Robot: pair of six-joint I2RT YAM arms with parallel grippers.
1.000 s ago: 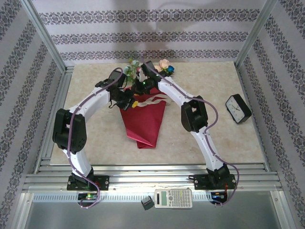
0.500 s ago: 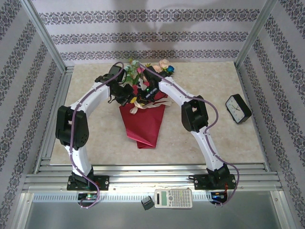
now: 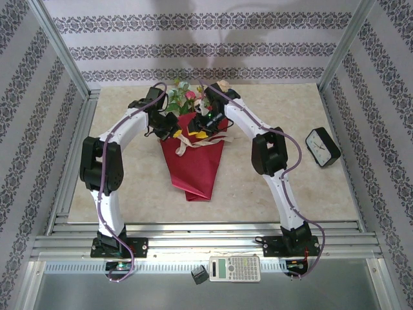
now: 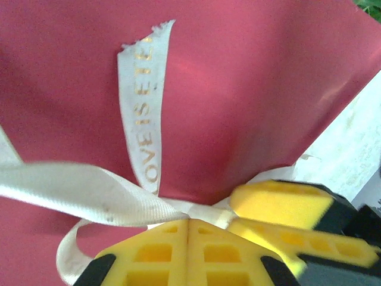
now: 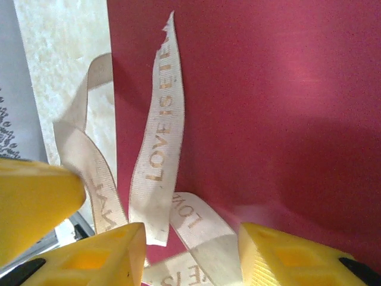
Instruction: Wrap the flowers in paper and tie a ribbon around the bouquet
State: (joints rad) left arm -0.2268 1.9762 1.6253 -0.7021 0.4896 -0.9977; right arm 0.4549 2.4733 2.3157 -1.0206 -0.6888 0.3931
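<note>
The bouquet lies on the table as a crimson paper (image 3: 197, 165) cone with its tip toward me. The flowers (image 3: 184, 97) spill out of its far, wide end. A cream ribbon (image 3: 193, 141) printed with gold letters sits in slack loops across the cone's upper part. My left gripper (image 3: 174, 132) is at the cone's left edge, shut on the ribbon (image 4: 140, 107), which comes out from between its yellow fingertips (image 4: 188, 219). My right gripper (image 3: 208, 123) hovers just right of it, open, with loose ribbon (image 5: 161, 137) tails lying on the paper (image 5: 286, 89) between its fingers (image 5: 107, 256).
A black alarm clock (image 3: 322, 146) lies at the table's right side. A calculator (image 3: 235, 268) and a small black cube (image 3: 199, 276) rest on the front rail. Patterned walls and metal posts close in the table on three sides.
My right gripper has opened and let go of the ribbon, which has gone from taut to slack loops. My left gripper has shifted slightly toward the back of the table, my right one slightly toward the front and to the right.
</note>
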